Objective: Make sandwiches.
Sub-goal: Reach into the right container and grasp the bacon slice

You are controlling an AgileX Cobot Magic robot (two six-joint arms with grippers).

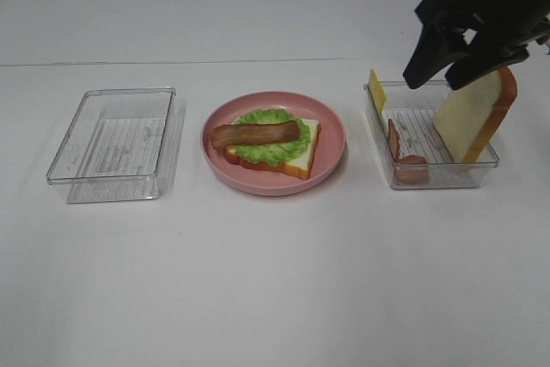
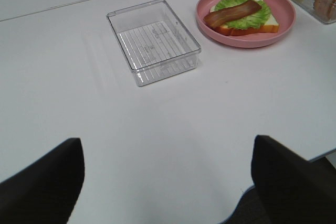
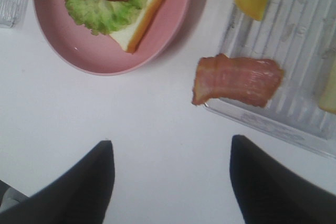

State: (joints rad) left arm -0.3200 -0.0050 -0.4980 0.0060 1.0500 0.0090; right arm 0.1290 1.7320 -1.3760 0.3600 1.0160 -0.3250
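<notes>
Step in hand: the right claw (image 1: pixel 455 62) hangs over the right tray (image 1: pixel 438 180), jaws spread wide with nothing between them; my read is that it's lining up on the bacon or cheese at the tray's left side
Left claw (image 2: pixel 167 140): well up over the near-left counter (image 1: pixel 275 281), jaws wide, empty
Sandwich (image 1: pixel 271 139): sits on the pink plate (image 1: pixel 275 189) mid-counter, between the two trays, made of a base slice, lettuce (image 1: pixel 271 152) and one bacon strip (image 1: pixel 255 134) on top
Sandwich heading: the bacon's long axis runs left to right, right end a shade farther; the base slice shows its crust edge to the near side, one corner aimed near-right
Bread slice: stands on edge at the tray's right side, long axis up and down, top leaning right, white face looking left
How to do it well: come down astride the top edge of the bacon or cheese, pinch across the two flat faces, lift clear of the wall, then lay it flat, squared to the base slice, gently so the bacon doesn't roll
Watch: spare bacon (image 3: pixel 239 80) drapes over the tray's left wall and cheese (image 1: pixel 376 90) leans at the far-left corner, so take one without dragging the other
</notes>
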